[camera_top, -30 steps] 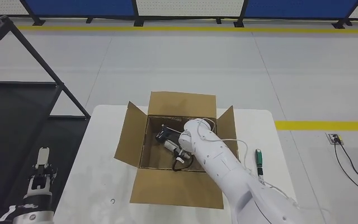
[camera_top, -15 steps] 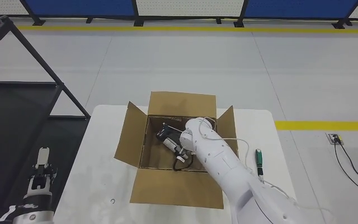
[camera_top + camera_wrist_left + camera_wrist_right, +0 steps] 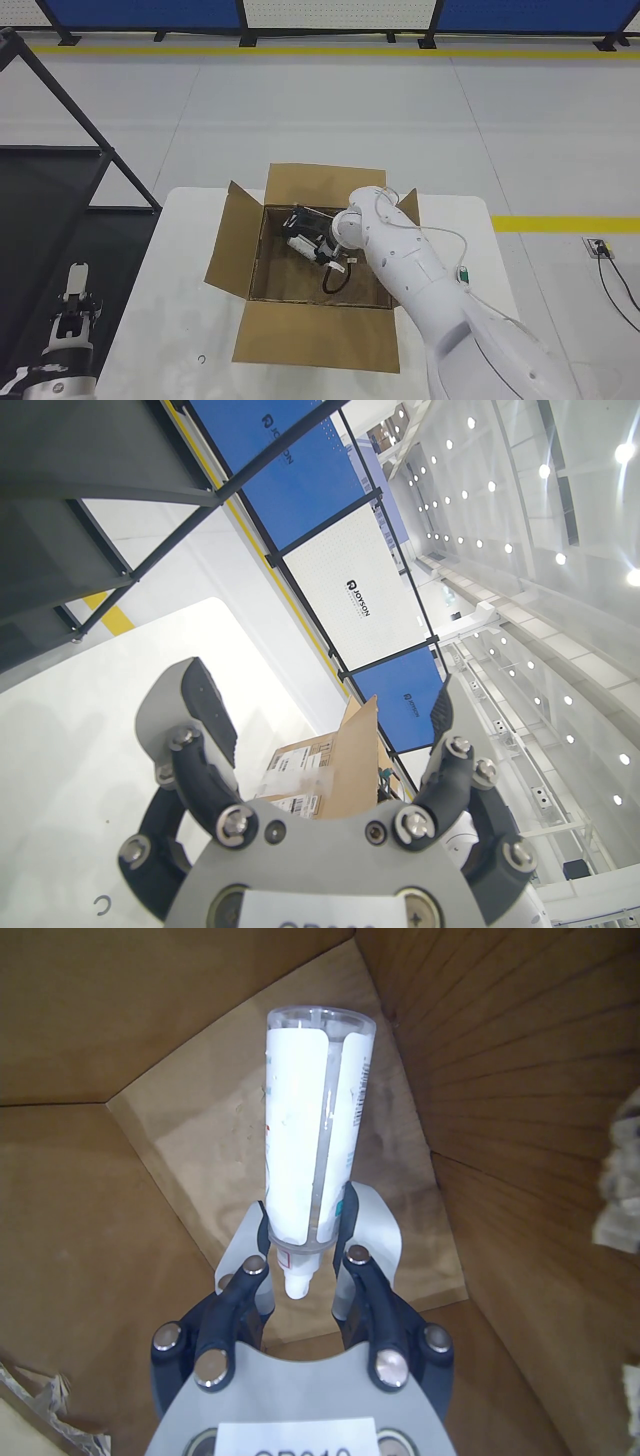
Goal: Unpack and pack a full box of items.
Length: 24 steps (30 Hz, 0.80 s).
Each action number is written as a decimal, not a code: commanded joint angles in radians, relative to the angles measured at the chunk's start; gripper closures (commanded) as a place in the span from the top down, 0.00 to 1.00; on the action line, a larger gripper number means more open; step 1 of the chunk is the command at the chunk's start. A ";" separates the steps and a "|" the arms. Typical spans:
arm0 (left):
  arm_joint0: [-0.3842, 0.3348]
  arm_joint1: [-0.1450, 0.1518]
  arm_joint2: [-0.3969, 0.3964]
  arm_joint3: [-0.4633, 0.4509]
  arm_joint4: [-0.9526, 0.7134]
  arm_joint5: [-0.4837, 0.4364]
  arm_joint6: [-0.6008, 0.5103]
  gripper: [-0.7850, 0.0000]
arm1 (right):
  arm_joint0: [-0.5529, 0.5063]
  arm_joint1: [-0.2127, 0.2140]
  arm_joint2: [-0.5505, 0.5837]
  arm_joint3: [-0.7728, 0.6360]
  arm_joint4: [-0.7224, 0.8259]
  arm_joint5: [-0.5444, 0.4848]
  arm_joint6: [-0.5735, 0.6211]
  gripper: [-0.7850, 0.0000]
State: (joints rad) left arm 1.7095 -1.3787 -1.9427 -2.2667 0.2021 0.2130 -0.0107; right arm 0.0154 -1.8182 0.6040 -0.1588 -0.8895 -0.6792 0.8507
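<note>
Right gripper [image 3: 305, 1220]: clamped on a clear bottle [image 3: 315, 1128] at its neck end, jaws pressing either side just above the white nozzle, which points back toward the wrist.
Bottle: held inside the open cardboard box [image 3: 325, 185], in its far half, base aimed at the brown floor. Whether the base touches the floor cannot be told.
Left gripper [image 3: 320, 695]: jaws spread wide, gripping nothing. It is low beside the white table [image 3: 180, 300], well away from the box.
Hidden: in the top view the right arm covers much of the box interior. Torn cardboard of the box's rim is cut off at the edge of the right wrist view.
Writing: the bottle's white wrap label carries small print and a red mark, too fine to read.
</note>
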 commanded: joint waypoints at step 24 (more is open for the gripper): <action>0.000 0.000 0.000 0.000 0.000 0.000 0.000 1.00 | -0.328 0.281 0.272 -0.958 -0.104 0.255 0.220 0.00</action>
State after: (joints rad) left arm 1.7095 -1.3787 -1.9427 -2.2667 0.2021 0.2130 -0.0107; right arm -0.2386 -1.5659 0.8236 -0.9329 -0.9757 -0.4471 0.9938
